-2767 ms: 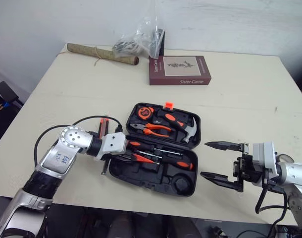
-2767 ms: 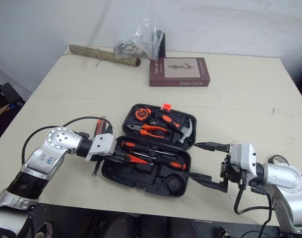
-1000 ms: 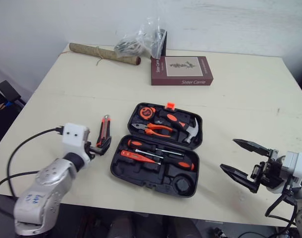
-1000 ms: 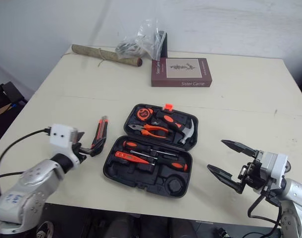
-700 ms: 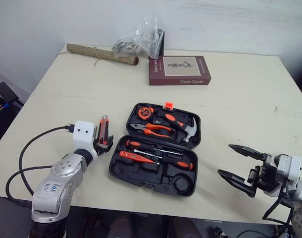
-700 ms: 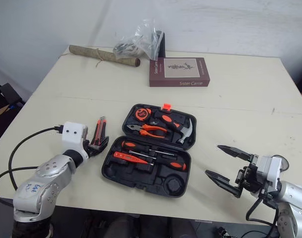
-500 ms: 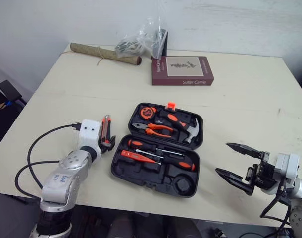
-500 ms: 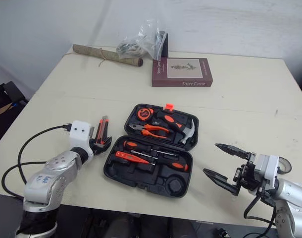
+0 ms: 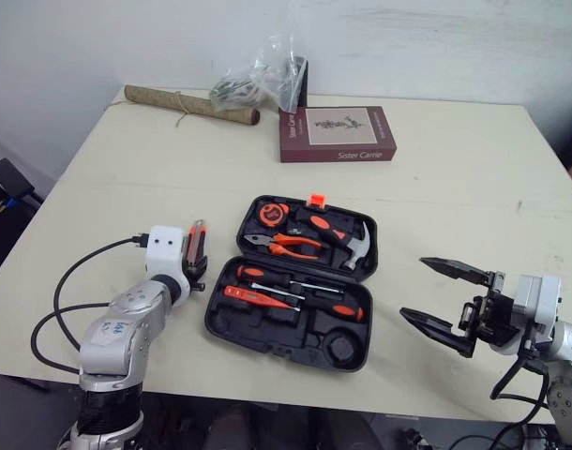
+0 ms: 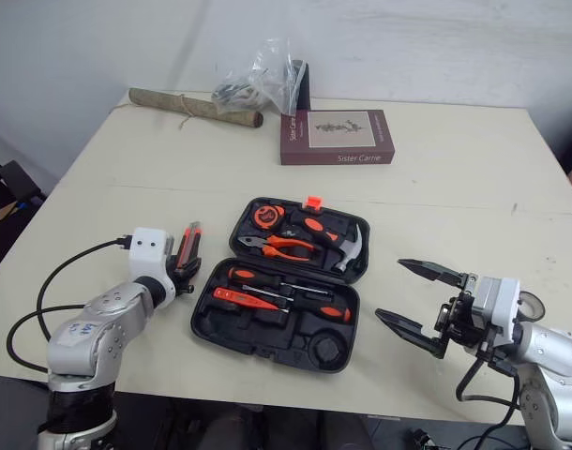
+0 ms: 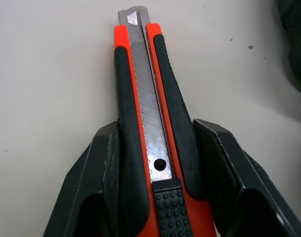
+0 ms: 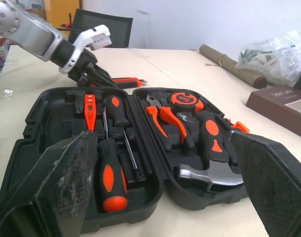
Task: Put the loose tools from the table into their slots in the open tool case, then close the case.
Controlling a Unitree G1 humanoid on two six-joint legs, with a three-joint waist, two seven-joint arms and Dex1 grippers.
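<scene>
The black tool case lies open mid-table. Its far half holds a tape measure, pliers and a hammer. The near half holds screwdrivers beside several empty slots. An orange-and-black utility knife lies on the table just left of the case. My left gripper has one finger pressed on each side of the knife's handle, blade end pointing away. My right gripper hovers open to the right of the case, fingers pointing at it, holding nothing.
A maroon book, a clear plastic bag and a rolled brown mat sit along the table's far edge. A black cable loops off my left arm near the front left edge.
My left gripper has left the case, swung to the knife on the table and closed around its handle. My right gripper drew back, then edged toward the case, still open.
</scene>
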